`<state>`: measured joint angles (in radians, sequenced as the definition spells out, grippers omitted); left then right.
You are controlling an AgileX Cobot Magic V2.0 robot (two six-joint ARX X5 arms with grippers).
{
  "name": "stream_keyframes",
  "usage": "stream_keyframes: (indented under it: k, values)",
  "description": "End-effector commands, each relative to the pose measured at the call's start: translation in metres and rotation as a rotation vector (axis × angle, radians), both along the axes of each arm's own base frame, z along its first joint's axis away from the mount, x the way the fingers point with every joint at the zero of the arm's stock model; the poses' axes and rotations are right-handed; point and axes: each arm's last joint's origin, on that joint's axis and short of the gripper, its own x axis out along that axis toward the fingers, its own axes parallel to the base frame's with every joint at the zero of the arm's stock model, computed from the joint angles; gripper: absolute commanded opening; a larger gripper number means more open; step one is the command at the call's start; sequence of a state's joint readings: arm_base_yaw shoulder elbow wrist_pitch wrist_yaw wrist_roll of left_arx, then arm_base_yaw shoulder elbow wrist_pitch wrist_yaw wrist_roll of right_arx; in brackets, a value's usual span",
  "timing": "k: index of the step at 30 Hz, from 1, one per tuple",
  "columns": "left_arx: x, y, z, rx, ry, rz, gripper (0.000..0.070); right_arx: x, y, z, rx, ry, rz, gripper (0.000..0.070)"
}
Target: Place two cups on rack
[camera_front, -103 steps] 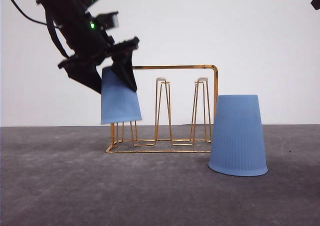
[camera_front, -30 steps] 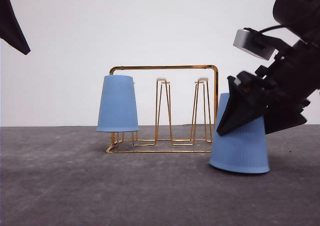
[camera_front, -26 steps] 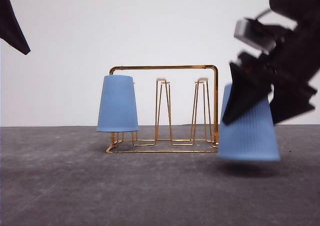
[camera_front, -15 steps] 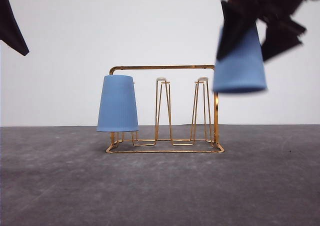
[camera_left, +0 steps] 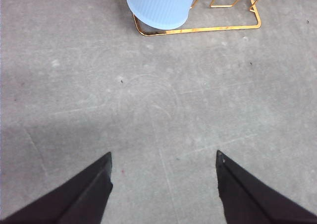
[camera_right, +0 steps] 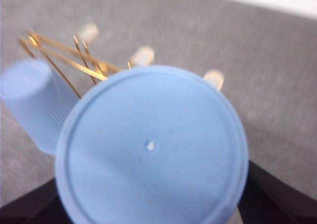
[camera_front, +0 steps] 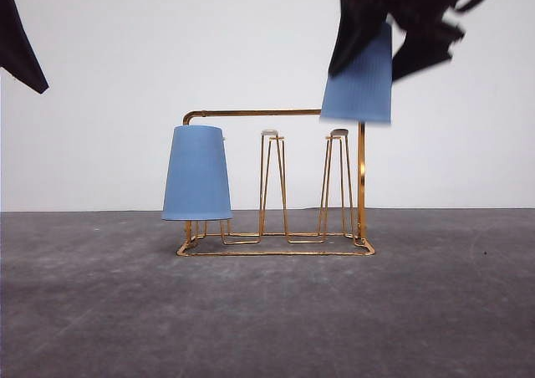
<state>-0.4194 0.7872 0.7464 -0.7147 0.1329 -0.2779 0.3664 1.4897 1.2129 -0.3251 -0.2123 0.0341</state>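
Observation:
One light blue cup (camera_front: pixel 196 174) sits upside down on the left end of the gold wire rack (camera_front: pixel 276 246), free of both grippers. My right gripper (camera_front: pixel 382 42) is shut on the second cup (camera_front: pixel 359 81). It holds this cup upside down in the air above the rack's right end, slightly tilted and clear of the white-tipped prongs (camera_front: pixel 338 133). In the right wrist view the held cup's base (camera_right: pixel 151 147) is close up, with the prong tips (camera_right: pixel 142 55) and the racked cup (camera_right: pixel 29 100) beyond it. My left gripper (camera_left: pixel 163 157) is open over bare table, near the racked cup (camera_left: pixel 158 6).
The grey table (camera_front: pixel 267 319) spreads in front of and on both sides of the rack. A plain white wall stands behind. Part of my left arm (camera_front: pixel 17 35) hangs high at the far left.
My right gripper has lifted the second cup off the table right of the rack and carried it up and left over the rack's right end. The left arm let go of the first cup earlier and withdrew.

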Motion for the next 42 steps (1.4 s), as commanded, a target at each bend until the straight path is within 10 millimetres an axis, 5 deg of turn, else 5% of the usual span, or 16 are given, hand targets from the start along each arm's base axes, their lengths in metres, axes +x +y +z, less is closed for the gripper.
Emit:
stream_keyframes:
  k: [1,10,16,22,29,33,35,42]
  values:
    - [0.001,-0.001,0.002,0.000,-0.004,-0.002,0.0382,0.008,0.005,-0.006,-0.002,0.011,0.004,0.0379]
    - [0.001,-0.001,0.002,0.000,-0.004,-0.001,0.0382,0.034,0.015,-0.054,-0.055,0.104,0.013,0.0399]
    - [0.001,-0.001,0.002,0.001,-0.004,-0.001,0.0382,0.042,0.020,-0.075,-0.076,0.159,0.017,0.0515]
    - [0.001,-0.001,0.002,0.001,-0.004,-0.001,0.0383,0.039,0.021,-0.071,-0.072,0.174,0.015,0.0699]
    - [0.001,-0.001,0.002,0.001,-0.003,-0.001,0.0383,0.024,0.015,-0.028,-0.117,0.306,0.008,0.0691]
    - [0.001,-0.001,0.002,0.001,-0.003,-0.001,0.0383,0.003,0.008,-0.008,-0.163,0.390,0.024,0.0546]
    - [0.001,-0.001,0.002,0.001,-0.003,-0.001,0.0383,-0.008,0.004,-0.004,-0.191,0.420,0.042,0.0490]
    - [0.001,-0.001,0.001,0.002,-0.002,-0.001,0.0383,-0.054,-0.014,-0.015,-0.158,0.346,0.066,0.0484]
